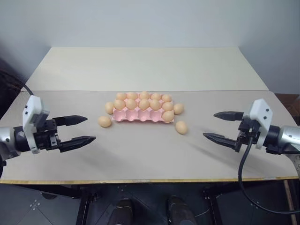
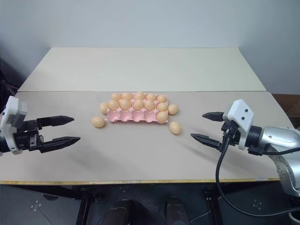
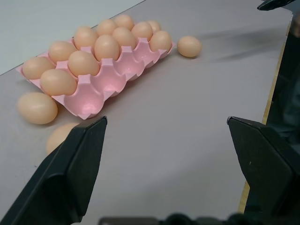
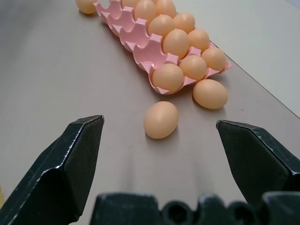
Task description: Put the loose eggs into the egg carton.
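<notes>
Jaws: left gripper point(image 1: 83, 129) and right gripper point(image 1: 224, 125) are both held spread wide, empty.
Loose eggs point(image 1: 181, 127): four lie on the worktop point(image 1: 140, 154) beside the egg carton point(image 1: 140, 117).
Handling: judged light, smooth, fragile; best clasped gently across the middle.

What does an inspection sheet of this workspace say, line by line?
Surface: pale table, a seam running across it behind the carton.
Job's things: pink carton at the middle; near row mostly bare, one egg at its right end, two far rows filled. Four loose eggs on the table: two at the carton's left, two at its right.
Clutter: nothing seen.
Grippers: left pincer open, holding nothing, above the table left of the carton; right pincer open, holding nothing, on the right.
Cables: black cable hanging from the right wrist.
Surroundings: plain wall behind the table.
</notes>
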`<state>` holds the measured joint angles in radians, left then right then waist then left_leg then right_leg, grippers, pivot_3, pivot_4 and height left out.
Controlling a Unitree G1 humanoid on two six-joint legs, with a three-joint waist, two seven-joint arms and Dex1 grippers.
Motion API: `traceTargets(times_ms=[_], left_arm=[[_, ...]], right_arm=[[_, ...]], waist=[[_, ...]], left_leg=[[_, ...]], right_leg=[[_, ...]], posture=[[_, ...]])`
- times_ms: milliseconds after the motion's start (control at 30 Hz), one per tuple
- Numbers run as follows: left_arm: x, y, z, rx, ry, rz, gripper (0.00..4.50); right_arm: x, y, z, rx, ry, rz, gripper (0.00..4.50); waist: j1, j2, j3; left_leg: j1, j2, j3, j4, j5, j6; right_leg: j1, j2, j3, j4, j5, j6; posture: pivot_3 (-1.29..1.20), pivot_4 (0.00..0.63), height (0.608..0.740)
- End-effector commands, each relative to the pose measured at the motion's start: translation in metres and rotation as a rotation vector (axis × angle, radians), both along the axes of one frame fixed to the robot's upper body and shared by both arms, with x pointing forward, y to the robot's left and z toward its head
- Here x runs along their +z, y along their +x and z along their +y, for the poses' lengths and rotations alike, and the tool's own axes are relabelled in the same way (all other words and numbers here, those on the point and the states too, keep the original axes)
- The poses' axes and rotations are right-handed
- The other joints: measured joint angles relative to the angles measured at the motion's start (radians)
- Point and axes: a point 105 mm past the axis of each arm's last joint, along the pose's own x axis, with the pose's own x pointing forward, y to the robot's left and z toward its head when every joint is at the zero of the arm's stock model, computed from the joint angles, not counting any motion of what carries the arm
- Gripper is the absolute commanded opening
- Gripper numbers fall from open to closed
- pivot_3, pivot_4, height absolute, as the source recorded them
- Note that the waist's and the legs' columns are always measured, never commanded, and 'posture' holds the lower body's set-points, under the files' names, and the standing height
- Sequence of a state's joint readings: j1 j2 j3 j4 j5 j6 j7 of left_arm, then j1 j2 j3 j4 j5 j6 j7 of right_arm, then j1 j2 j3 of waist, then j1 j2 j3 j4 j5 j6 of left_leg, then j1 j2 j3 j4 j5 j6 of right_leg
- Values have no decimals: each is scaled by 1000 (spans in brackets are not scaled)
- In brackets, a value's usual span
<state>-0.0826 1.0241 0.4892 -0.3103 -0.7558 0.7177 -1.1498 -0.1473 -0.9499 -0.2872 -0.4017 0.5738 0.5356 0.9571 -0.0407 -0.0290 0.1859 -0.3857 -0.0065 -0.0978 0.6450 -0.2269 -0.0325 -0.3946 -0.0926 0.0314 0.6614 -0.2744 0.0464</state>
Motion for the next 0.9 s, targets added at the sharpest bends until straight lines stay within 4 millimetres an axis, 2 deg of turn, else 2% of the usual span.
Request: traceTargets(times_ms=[33, 167, 433, 600, 833, 900], left_arm=[[9, 6, 1, 30, -20, -41, 4474], [15, 5, -1, 15, -25, -54, 4474], [16, 6, -3, 5, 14, -75, 4474], [14, 0, -1, -13, 13, -58, 4474], [15, 3, -8, -59, 9, -48, 4474], [16, 4, -10, -72, 4, -47, 4474]], right_arm=[[15, -4, 1, 15, -13, -57, 4500], [16, -3, 0, 17, -15, -59, 4500], [20, 2, -2, 19, -32, -72, 4500], [24, 2, -2, 17, -63, -67, 4500], [5, 18, 20, 12, -70, -23, 4500], [-5, 29, 28, -9, -92, -21, 4500]], waist=[[0, 0, 0], [-1, 0, 0], [-1, 0, 0], [-1, 0, 0], [-2, 0, 0], [-4, 0, 0]], left_leg=[[0, 0, 0, 0, 0, 0], [0, 1, 1, 0, 0, 0], [1, 1, 3, 0, 0, 0], [0, 1, 3, 0, 0, 0], [1, 2, 5, 0, 0, 0], [1, 2, 6, 0, 0, 0]], right_leg=[[0, 0, 0, 0, 0, 0], [0, 1, 1, 0, 0, 0], [-1, 1, 2, 0, 0, 0], [-2, 1, 3, 1, 0, 0], [-2, 2, 5, 1, 1, -1], [-3, 2, 5, 1, 1, -1]], posture=[[0, 150, 740], [0, 150, 740], [0, 150, 740], [0, 150, 740], [0, 150, 740], [0, 150, 740]])
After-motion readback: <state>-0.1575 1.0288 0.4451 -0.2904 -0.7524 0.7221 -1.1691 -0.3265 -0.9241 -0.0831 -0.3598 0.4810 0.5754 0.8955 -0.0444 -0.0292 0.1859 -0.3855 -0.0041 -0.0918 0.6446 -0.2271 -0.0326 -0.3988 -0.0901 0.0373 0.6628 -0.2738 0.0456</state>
